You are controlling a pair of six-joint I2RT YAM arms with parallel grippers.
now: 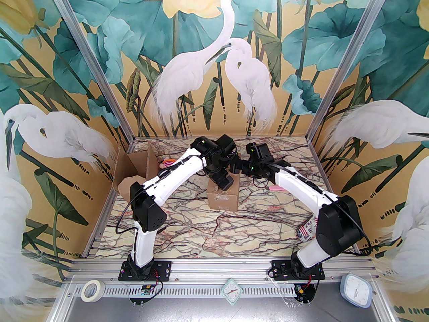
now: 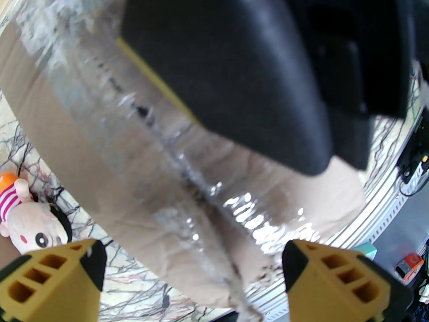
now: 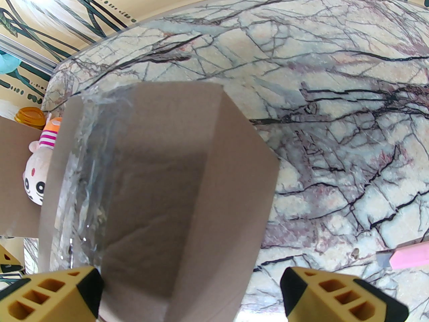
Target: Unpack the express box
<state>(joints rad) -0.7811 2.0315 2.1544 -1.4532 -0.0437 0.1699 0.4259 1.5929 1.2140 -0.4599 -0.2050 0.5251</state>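
Note:
A small brown express box [image 1: 223, 198], its top seam covered with shiny clear tape [image 2: 187, 166], stands closed in the middle of the marble table. Both arms meet over its far end. My left gripper [image 1: 224, 181] hovers open just above the taped top [image 2: 192, 260], its yellow fingers [image 2: 330, 280] spread to either side of the seam. My right gripper [image 1: 235, 167] is open too [image 3: 191, 280]; its left finger [image 3: 67, 290] is close to the box's far side [image 3: 161, 196]. The right arm's black body [image 2: 254, 62] hangs over the box.
A larger opened carton [image 1: 134, 168] stands at the far left, with a pink-striped plush toy [image 1: 166, 163] and an orange-lidded jar [image 3: 29, 116] beside it. A pink flat item [image 1: 278, 188] lies right of the box, and a printed packet [image 1: 306, 230] lies near the right arm's base.

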